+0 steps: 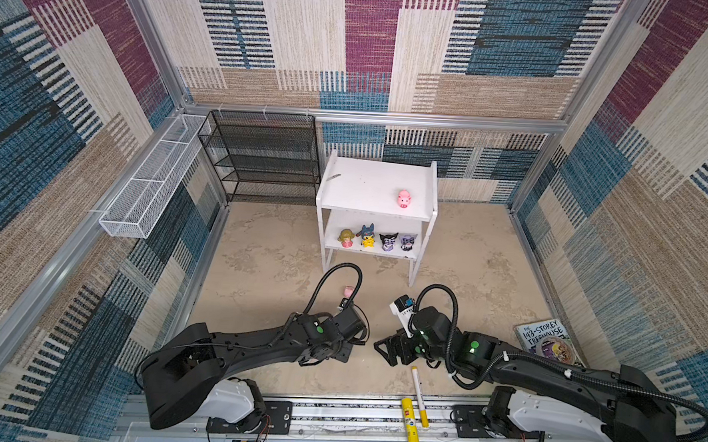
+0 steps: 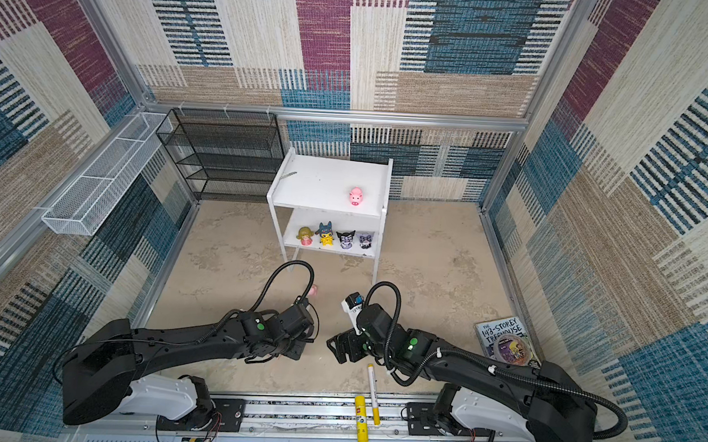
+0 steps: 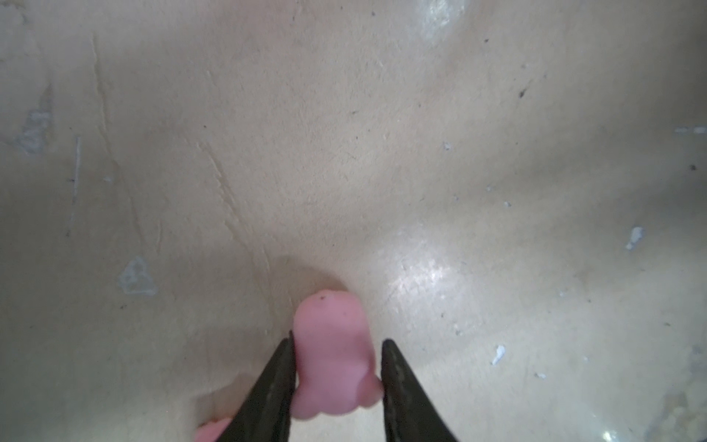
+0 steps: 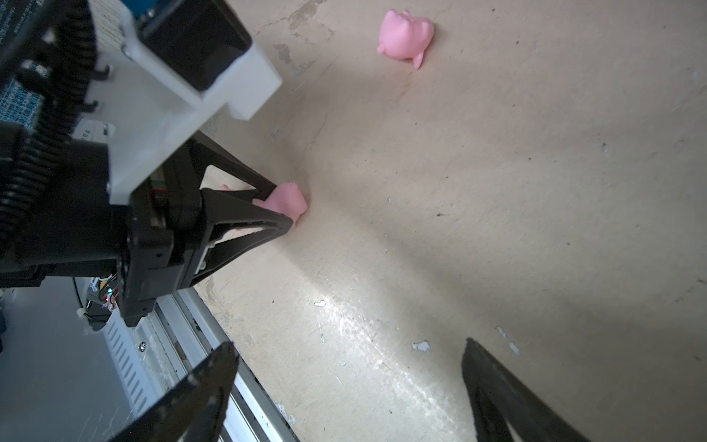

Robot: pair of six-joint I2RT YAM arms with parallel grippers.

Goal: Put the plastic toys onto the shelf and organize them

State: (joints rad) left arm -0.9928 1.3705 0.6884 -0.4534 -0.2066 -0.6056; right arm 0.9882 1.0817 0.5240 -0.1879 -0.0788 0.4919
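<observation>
On the white shelf a pink pig stands on the top board. The lower board holds a blond doll, a yellow blue-hooded figure and two black-and-purple figures. My left gripper points down at the floor, shut on a second pink pig, both fingers against its sides; the right wrist view shows that pig touching the floor. A third pig lies on its side farther out. A pink scrap shows beside one finger. My right gripper hovers open and empty nearby.
A black mesh rack and a long white wire basket stand at the back left. A book lies at the right wall. A yellow-capped marker and a yellow tube lie across the front rail.
</observation>
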